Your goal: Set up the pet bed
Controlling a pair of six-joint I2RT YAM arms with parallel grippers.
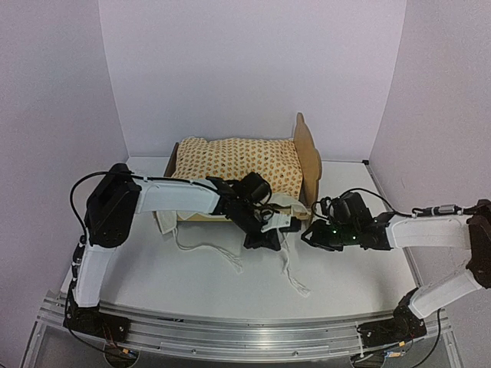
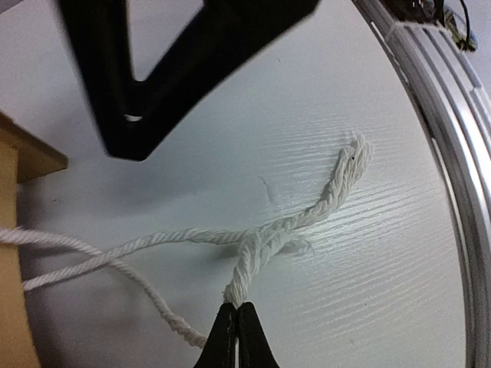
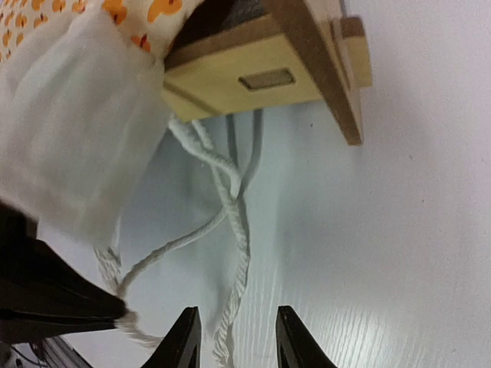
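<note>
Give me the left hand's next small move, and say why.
Probably raise the left hand a little to draw the tie cords taut toward the pet bed: it is shut on their twisted strands, which lie slack on the table.

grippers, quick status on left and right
Left gripper: closed, pinching the white tie cord.
Right gripper: open, holding nothing; a cord strand lies between its fingers.

soft even light, blurry close foreground
</note>
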